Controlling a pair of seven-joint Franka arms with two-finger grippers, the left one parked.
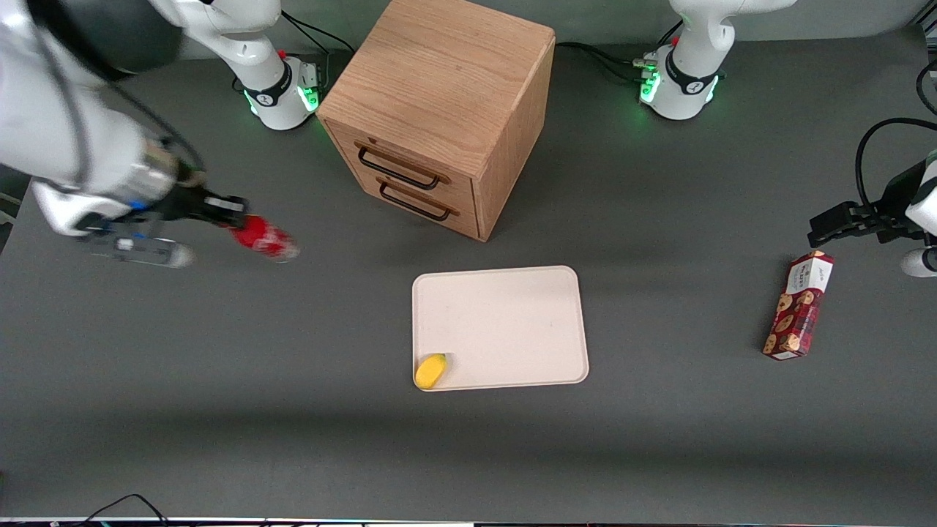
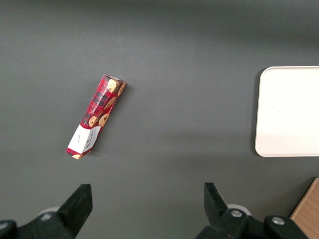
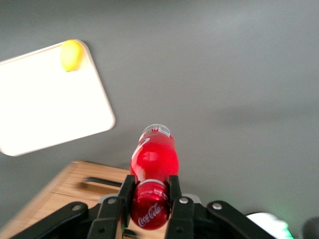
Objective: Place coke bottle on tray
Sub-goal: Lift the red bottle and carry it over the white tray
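Observation:
My right gripper point(image 1: 233, 219) hangs in the air at the working arm's end of the table, shut on the neck of the red coke bottle point(image 1: 265, 238). The bottle sticks out of the fingers toward the tray, clear of the table. In the right wrist view the gripper point(image 3: 152, 196) clamps the bottle point(image 3: 153, 160) just below its red cap, the clear base pointing away. The cream-white tray point(image 1: 512, 315) lies flat in front of the cabinet, nearer the front camera; it also shows in the right wrist view point(image 3: 45, 109) and the left wrist view point(image 2: 291, 112).
A yellow lemon-like object point(image 1: 430, 370) sits on the tray's near corner. The wooden drawer cabinet point(image 1: 439, 110) stands at the table's middle, farther from the camera. A red cookie box point(image 1: 798, 306) lies toward the parked arm's end.

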